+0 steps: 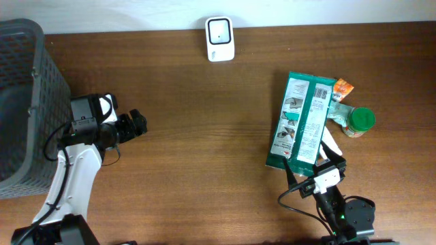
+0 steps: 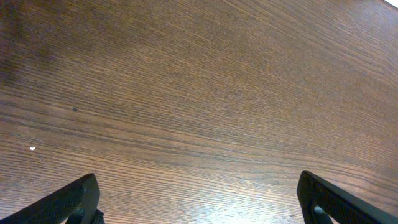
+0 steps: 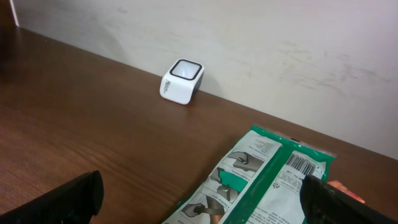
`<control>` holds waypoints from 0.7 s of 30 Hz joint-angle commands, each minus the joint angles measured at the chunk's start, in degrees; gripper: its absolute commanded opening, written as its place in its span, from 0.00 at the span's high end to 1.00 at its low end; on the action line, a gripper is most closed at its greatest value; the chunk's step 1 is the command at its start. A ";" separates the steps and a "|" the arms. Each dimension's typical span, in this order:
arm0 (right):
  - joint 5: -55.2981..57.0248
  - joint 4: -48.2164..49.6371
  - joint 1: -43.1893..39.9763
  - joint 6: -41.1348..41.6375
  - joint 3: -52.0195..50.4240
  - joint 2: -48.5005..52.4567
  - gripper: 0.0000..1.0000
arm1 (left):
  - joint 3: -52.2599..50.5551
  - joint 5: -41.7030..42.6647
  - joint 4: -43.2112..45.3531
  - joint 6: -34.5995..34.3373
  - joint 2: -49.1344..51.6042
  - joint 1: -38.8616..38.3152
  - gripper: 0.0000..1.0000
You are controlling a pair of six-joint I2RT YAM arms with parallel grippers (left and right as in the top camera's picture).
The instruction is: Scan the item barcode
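The green packet (image 1: 304, 121) lies flat on the right side of the table (image 1: 204, 136), its long axis running away from the robot at a slight tilt. The face turned up is glossy green, with white panels carrying small line drawings and blocks of print. A black-and-white barcode (image 3: 303, 163) sits on the white panel at the far end. The print is too small to read, and no brand name can be made out. An orange sachet (image 1: 343, 88) and a green-lidded jar (image 1: 360, 121) lie just beside its right edge. The white scanner (image 1: 220, 39) stands at the table's far edge, well apart.

The right gripper (image 1: 313, 167) hangs at the packet's near end, jaws spread wide and holding nothing. It may be touching the packet's edge, but that is unclear. The left gripper (image 1: 138, 126) is over bare wood near the grey basket (image 1: 48, 75), also wide apart and empty.
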 commanded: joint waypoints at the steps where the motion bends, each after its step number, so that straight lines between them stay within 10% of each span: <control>1: 0.66 0.00 0.42 0.42 -0.59 -0.63 0.02 | 0.42 0.09 0.04 0.11 -0.33 0.20 0.01; 9: 0.66 0.00 0.42 0.42 -0.59 -0.66 0.02 | -1.03 -4.26 3.72 0.11 -12.59 -1.86 0.01; 14: 0.66 0.00 0.42 0.42 -0.59 -0.63 0.02 | -34.82 -16.92 41.31 7.08 -44.94 -9.53 0.01; 21: 0.66 0.00 0.42 0.42 -0.59 -0.63 0.01 | -52.81 -16.90 42.88 21.38 -68.11 -9.53 0.01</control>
